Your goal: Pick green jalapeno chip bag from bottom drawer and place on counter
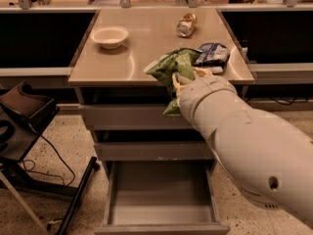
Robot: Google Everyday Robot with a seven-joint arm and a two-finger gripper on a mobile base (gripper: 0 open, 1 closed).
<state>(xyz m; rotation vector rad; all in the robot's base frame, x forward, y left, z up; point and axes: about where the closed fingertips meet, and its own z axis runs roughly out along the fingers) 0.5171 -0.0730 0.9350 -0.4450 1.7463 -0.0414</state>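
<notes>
The green jalapeno chip bag [173,67] is wrinkled and glossy and hangs in my gripper [180,80] at the front edge of the counter [142,43], above its top. The gripper is shut on the bag; the white arm reaches up from the lower right and hides the bag's right side. The bottom drawer [161,207] is pulled open below, and its visible inside holds nothing.
On the counter are a pale bowl [109,35] at the left, a tipped can [186,25] at the back, and a blue-and-white bag [213,54] at the right, just behind the gripper. A dark chair and cable [24,131] stand on the floor at the left.
</notes>
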